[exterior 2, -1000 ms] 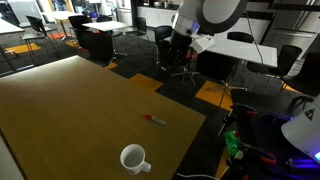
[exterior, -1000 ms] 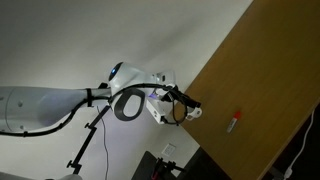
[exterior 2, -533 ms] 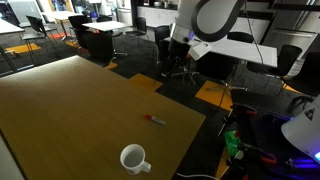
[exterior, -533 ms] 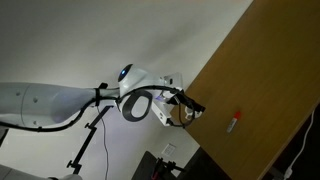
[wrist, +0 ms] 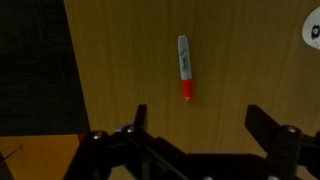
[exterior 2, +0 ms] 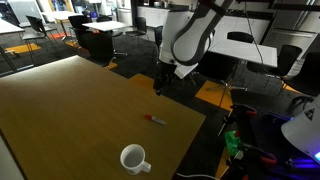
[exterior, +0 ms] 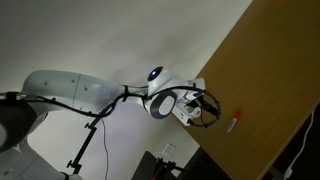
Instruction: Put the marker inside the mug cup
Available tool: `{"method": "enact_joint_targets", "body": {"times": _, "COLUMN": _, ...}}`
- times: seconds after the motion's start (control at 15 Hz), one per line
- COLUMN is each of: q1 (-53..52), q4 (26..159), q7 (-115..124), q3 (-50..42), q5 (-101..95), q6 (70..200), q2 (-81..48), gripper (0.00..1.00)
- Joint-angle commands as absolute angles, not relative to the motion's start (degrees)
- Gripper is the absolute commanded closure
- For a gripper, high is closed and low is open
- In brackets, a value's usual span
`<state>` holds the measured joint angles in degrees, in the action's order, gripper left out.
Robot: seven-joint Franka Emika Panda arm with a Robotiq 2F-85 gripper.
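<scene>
The marker (wrist: 184,69), red with a whitish end, lies flat on the wooden table (wrist: 120,60) in the wrist view, ahead of my open, empty gripper (wrist: 199,120). It also shows in both exterior views (exterior 2: 156,121) (exterior: 234,121). The white mug cup (exterior 2: 134,158) stands upright near the table's front edge, a short way from the marker; a sliver of it shows at the wrist view's right edge (wrist: 312,28). My gripper (exterior 2: 161,82) hangs above the table's edge, beyond the marker, and also shows in an exterior view (exterior: 205,107).
The wooden table top (exterior 2: 70,110) is wide and bare apart from marker and mug. Office chairs and desks (exterior 2: 100,35) stand behind. Dark equipment with cables (exterior 2: 270,140) sits past the table's edge.
The arm has swung down and toward the table, bringing the gripper closer to the marker. Marker and mug have not moved.
</scene>
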<state>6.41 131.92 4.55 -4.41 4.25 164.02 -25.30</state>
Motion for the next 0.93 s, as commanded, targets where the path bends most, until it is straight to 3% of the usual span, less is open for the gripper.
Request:
{"method": "enact_joint_targets", "body": {"times": 0.0, "q1": 6.79, "q4": 125.9, "q7": 3.33, "q3": -4.2, "q5": 4.18, "q6": 165.15, "q2": -32.56, "gripper": 0.0}}
{"method": "enact_joint_targets", "body": {"times": 0.6, "q1": 7.25, "q4": 113.07, "q7": 2.28, "q3": -3.27, "q5": 3.27, "q6": 165.32, "q2": -46.73, "gripper": 0.0}}
{"method": "enact_joint_targets", "body": {"times": 0.87, "q1": 6.32, "q4": 113.45, "q7": 3.34, "q3": -4.05, "q5": 3.54, "q6": 165.51, "q2": -47.29, "gripper": 0.0}}
